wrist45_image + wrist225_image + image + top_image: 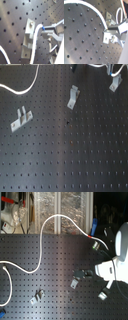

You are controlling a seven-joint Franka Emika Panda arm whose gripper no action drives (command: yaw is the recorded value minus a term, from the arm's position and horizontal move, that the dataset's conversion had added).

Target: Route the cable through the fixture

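Clamped shut on the white cable (37,31) beside the small grey fixture (28,37), the gripper (48,33) could, I judge, snag its tab and drag slack free.

Board centre/front open (75,159); clips (73,97), (20,119), cable (25,88) crowd far edge.

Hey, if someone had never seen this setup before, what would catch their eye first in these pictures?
Most striking is the white cable, snaking in loose curves across the black perforated board in the second exterior view. Next come the grey metal clips bolted to the board, three in the first exterior view, one near its top middle. The first wrist view shows the gripper holding the cable close beside a clip.
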